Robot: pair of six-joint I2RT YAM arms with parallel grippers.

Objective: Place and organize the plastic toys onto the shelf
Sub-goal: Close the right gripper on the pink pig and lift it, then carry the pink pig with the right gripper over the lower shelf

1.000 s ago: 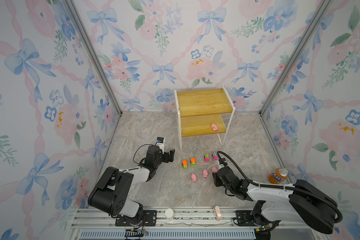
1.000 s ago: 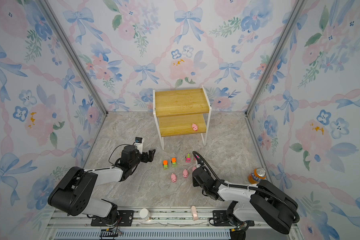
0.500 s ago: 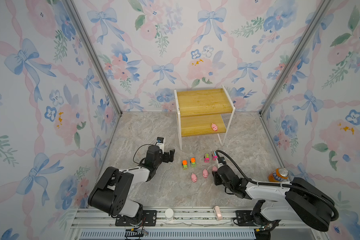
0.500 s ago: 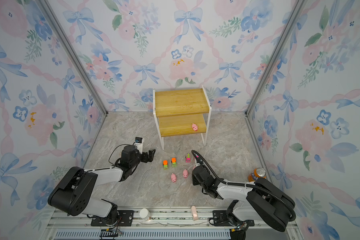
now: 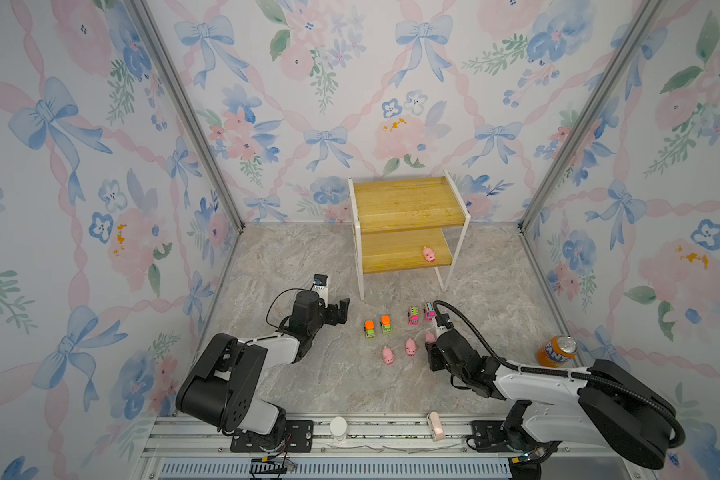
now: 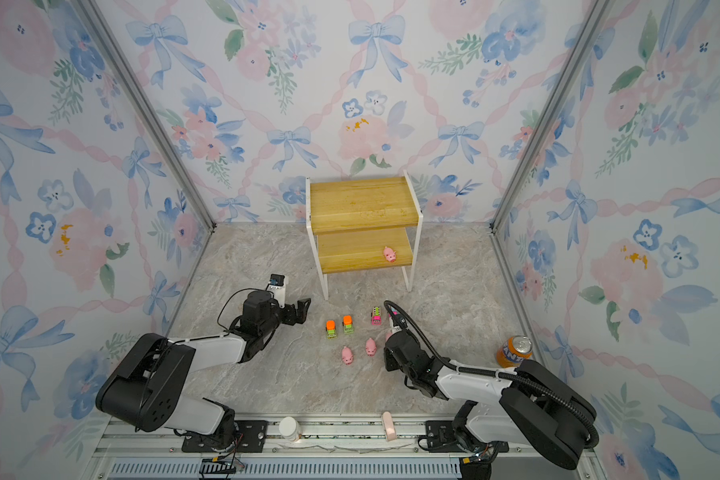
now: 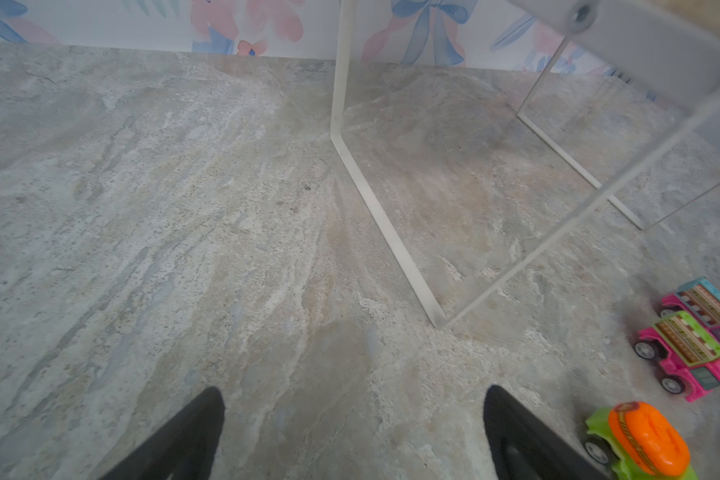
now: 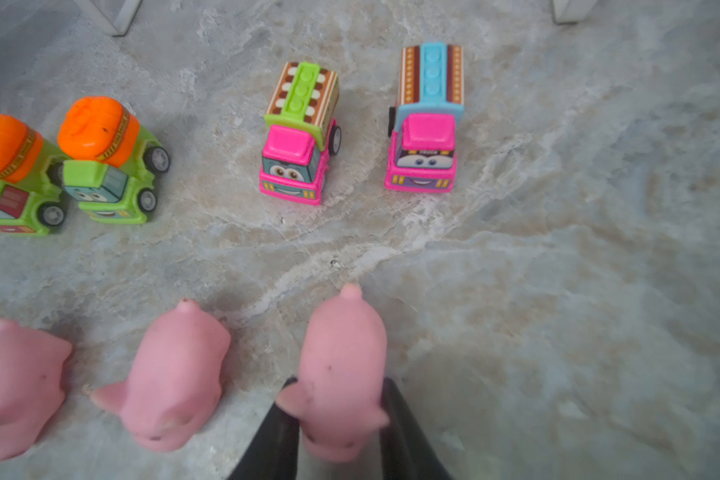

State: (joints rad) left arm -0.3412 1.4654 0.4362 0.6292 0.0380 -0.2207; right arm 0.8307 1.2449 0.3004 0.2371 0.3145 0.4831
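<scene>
Pink pig [image 8: 341, 365], orange-topped green trucks [image 8: 105, 166], floral blue-pink walls [image 5: 100, 166]

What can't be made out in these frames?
- Right gripper around a pig: in the right wrist view, the pig hides the fingers' inner faces, so grip unclear.
- Same pig, both top views: mostly behind the gripper.
- Green truck: left wrist view, cut off by the picture's edge.

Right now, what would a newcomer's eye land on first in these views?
The right gripper pinching a pink pig at the end of a row of three. Beyond it stand two green trucks and two pink buses; a lone pig sits on the shelf, on its lower board. The left gripper hangs open and empty.
</scene>
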